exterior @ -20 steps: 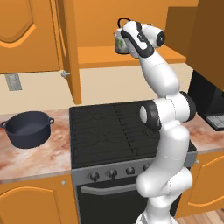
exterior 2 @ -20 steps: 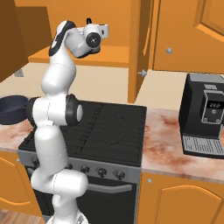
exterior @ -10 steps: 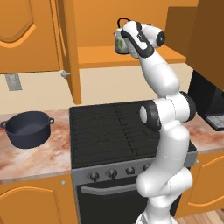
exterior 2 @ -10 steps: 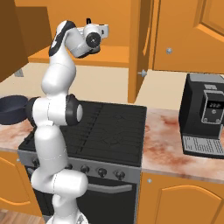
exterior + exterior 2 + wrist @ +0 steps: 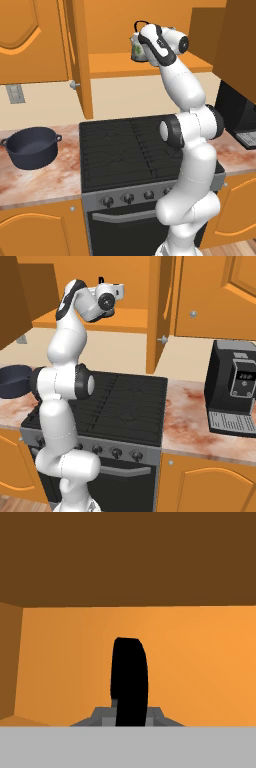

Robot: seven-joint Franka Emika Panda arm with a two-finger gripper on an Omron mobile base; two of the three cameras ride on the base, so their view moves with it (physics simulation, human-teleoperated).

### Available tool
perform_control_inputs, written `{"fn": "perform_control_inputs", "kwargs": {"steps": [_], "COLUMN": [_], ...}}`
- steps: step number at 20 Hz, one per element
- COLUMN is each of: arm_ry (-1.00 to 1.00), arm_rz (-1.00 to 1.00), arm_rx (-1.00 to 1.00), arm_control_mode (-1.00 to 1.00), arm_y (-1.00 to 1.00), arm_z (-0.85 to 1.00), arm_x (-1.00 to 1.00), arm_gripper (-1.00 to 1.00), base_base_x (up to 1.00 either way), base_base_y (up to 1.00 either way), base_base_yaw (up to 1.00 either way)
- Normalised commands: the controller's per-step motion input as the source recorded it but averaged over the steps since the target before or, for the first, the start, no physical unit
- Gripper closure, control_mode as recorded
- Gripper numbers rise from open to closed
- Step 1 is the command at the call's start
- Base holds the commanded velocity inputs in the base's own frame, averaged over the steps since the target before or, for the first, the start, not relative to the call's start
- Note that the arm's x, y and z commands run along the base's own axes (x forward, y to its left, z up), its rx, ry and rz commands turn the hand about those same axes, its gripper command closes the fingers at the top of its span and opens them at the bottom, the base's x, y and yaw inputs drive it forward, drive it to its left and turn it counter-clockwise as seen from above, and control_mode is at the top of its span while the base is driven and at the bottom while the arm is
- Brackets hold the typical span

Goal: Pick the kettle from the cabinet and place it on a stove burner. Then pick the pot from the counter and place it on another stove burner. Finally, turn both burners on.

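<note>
The small whitish kettle [image 5: 135, 49] with green print stands on the orange shelf [image 5: 112, 70] inside the open cabinet. My gripper [image 5: 142, 36] reaches into the cabinet from the right and is shut on the kettle's thin black arched handle [image 5: 129, 679], which stands upright between my fingers [image 5: 102, 715]. From the right base view my hand [image 5: 106, 296] covers most of the kettle. The dark navy pot [image 5: 32, 147] sits on the marbled counter [image 5: 35, 181] left of the black cooktop [image 5: 127, 145], whose burners are bare.
The open cabinet door [image 5: 77, 55] hangs left of the kettle, over the cooktop's left edge. A row of round knobs [image 5: 129, 198] lines the range front. A black coffee machine [image 5: 235, 388] stands on the counter right of the stove.
</note>
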Motion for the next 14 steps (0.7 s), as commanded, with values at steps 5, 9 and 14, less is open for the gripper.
{"fn": "perform_control_inputs", "kwargs": {"steps": [5, 9, 14], "arm_ry": [0.0, 0.0, 0.0], "arm_rz": [0.0, 0.0, -0.02], "arm_rx": [0.0, 0.0, 0.0], "arm_control_mode": [-1.0, -1.0, -1.0], "arm_y": [0.0, 0.0, 0.0], "arm_z": [0.0, 0.0, 0.0], "arm_x": [-0.01, -0.07, -0.23], "arm_gripper": [1.0, 1.0, 1.0], "base_base_x": [0.0, 0.0, 0.0], "base_base_y": [0.0, 0.0, 0.0], "base_base_yaw": [0.0, 0.0, 0.0]}}
